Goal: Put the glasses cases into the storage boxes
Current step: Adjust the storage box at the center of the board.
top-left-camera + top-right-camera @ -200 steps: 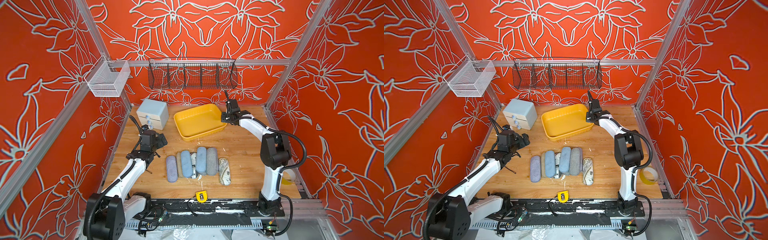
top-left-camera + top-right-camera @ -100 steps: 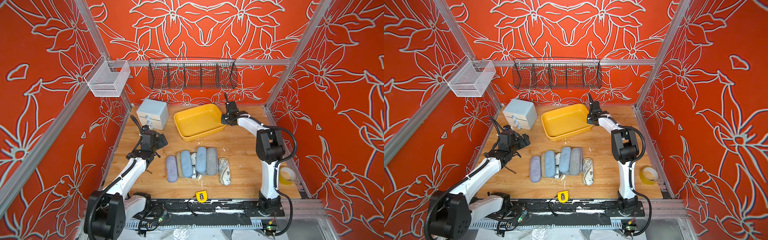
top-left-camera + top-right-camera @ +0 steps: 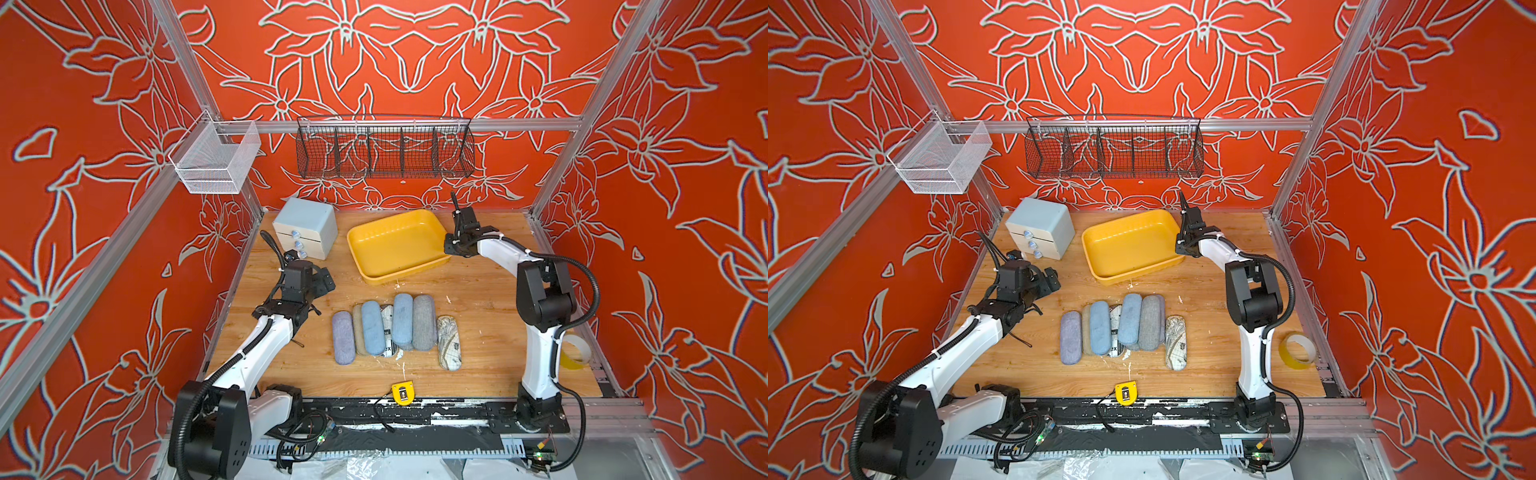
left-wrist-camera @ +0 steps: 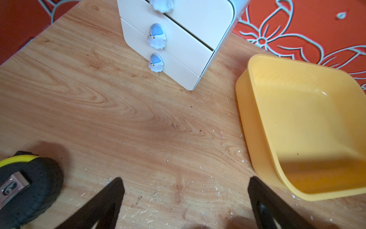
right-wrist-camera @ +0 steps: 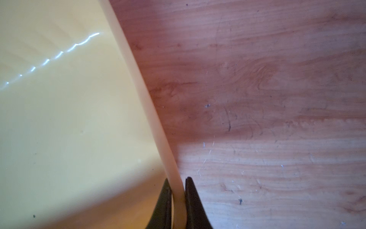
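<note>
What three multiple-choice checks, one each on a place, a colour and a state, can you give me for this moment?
1. Where does the yellow tray stand?
A) beside the drawer cabinet
B) at the front edge
C) in a wire basket

2. What colour is the glasses case nearest the left arm?
A) red
B) lavender
C) green

3. What is the right end effector doing?
A) hovering open above the cases
B) holding a case
C) shut on the tray's rim

1 A: both top views show it next to the cabinet.
2 B: that end case is lavender.
3 C: the right wrist view shows its fingers pinching the rim.
</note>
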Tool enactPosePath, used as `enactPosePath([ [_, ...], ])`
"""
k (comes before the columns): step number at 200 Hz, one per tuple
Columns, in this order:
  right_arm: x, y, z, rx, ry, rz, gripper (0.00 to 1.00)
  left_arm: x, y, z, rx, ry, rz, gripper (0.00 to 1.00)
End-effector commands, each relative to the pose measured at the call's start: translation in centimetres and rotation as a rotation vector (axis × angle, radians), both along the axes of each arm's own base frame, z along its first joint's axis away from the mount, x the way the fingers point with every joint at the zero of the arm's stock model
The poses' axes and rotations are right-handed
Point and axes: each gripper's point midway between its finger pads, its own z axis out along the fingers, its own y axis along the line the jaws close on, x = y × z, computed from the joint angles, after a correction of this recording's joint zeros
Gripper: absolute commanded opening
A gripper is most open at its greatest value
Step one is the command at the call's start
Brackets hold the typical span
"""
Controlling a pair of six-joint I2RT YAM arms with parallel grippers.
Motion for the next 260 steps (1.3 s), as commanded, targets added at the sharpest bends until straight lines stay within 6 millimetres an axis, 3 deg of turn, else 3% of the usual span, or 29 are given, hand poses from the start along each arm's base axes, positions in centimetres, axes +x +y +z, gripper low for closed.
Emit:
enactPosePath([
  [1,-2.5,0.1,-1.0,-0.001,0.073,0.013,0.04,0.6,-0.2,0.7,-0.005,-0.021,0.0,0.98],
  [77,-7.1,2.3,-0.9,0.005,0.106,-0.004,0.06,0.5,-0.4,1.0,-0.02,-0.028,-0.005,0.98],
  [119,-8.3,2.9,-1.8,0.039,0.091,-0.069,0.05,1.1,-1.8,0.4,-0.064,0.006,-0.064,0.93],
  [152,-8.3,2.7,-1.9,0.038,0.083,-0.081,0.06,1.7,-2.8,-1.4,-0.116,0.16,-0.07,0.93],
  [187,-8.3,2.7,-2.0,0.037,0.081,-0.08,0.06,3.0,-5.7,-2.9,-0.163,0.2,-0.13,0.74],
  [214,-8.7,2.5,-2.3,0.036,0.083,-0.085,0.07,3.7,-7.3,-4.1,-0.125,0.247,-0.144,0.67],
  [231,-8.9,2.5,-2.3,0.038,0.079,-0.083,0.07,4.1,-8.1,-4.9,-0.109,0.272,-0.153,0.55],
  [260,-9.4,2.1,-2.5,0.029,0.081,-0.088,0.07,5.0,-9.5,-6.0,-0.092,0.3,-0.175,0.52],
])
